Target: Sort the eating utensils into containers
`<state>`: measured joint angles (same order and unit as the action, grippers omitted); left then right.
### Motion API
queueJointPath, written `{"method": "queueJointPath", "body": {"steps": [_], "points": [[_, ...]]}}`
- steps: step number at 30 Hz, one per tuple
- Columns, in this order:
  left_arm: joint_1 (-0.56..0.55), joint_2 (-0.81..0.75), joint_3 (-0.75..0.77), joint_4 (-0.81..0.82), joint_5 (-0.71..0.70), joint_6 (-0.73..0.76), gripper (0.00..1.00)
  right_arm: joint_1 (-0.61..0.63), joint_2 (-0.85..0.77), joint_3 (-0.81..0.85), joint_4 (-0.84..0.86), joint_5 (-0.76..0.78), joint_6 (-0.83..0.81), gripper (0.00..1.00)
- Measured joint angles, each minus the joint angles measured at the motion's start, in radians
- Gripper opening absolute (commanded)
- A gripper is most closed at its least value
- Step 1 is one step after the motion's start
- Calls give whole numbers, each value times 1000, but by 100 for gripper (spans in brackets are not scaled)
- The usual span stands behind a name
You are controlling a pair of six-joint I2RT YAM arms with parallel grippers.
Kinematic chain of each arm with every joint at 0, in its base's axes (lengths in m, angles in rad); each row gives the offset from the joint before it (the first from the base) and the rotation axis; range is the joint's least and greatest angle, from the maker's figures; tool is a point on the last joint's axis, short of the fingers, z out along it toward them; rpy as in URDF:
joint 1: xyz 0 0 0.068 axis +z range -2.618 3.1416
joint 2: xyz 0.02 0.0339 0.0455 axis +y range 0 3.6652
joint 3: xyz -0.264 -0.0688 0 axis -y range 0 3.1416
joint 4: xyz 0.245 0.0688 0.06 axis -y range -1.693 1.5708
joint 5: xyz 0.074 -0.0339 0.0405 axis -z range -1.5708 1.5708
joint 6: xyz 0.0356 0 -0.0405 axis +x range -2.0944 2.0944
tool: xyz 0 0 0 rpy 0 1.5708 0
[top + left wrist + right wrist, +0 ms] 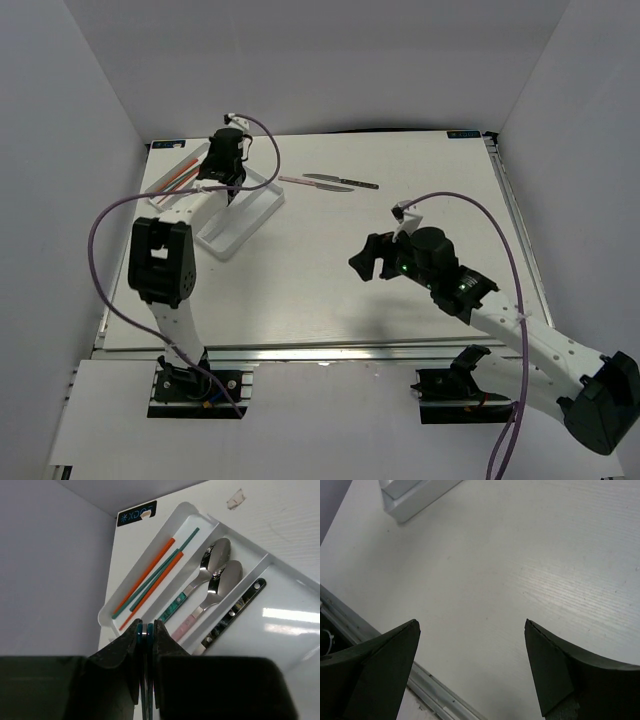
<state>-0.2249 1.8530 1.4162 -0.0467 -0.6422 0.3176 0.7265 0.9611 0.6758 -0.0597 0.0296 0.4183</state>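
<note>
While the right gripper [471,625] gapes mid-bench, the left gripper [145,626] pinches a thin piece [145,632], perhaps teal.
The tray [243,220] fills the far-left corner; two utensils [340,181] lie by the far edge.

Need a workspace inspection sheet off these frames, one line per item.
Surface: white table, no spills seen.
Job's things: white plastic cutlery tray holds orange and teal chopsticks in one compartment, two metal spoons in the next and a dark-handled knife in a third. A few slim utensils lie loose on the table outside the tray.
Clutter: scrap of tape and black label on the table near the tray.
Grippers: left claw shut on a thin teal-edged piece, kind unclear. Right claw open, holding nothing.
Cables: purple cable on each arm, looping free.
Surroundings: plain white walls; nothing else seen.
</note>
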Motion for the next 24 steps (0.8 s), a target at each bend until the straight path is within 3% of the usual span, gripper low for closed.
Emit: {"method": "queueJointPath", "body": {"steps": [4, 10, 12, 13, 16, 24], "points": [[28, 137, 49, 60, 56, 191, 0, 0, -75, -53, -28, -27, -11, 89], [29, 172, 49, 70, 151, 318, 0, -1, -108, -53, -60, -50, -51, 89], [28, 172, 50, 74, 177, 333, 12, -1, -112, -53, -65, -61, -60, 89], [27, 172, 50, 73, 190, 335, 26, -1, -113, -53, -66, -64, -60, 89], [26, 172, 50, 68, 219, 341, 43, -1, -117, -53, -66, -75, -61, 89], [26, 172, 49, 55, 265, 301, 74, -1, -114, -53, -66, -89, -60, 89]]}}
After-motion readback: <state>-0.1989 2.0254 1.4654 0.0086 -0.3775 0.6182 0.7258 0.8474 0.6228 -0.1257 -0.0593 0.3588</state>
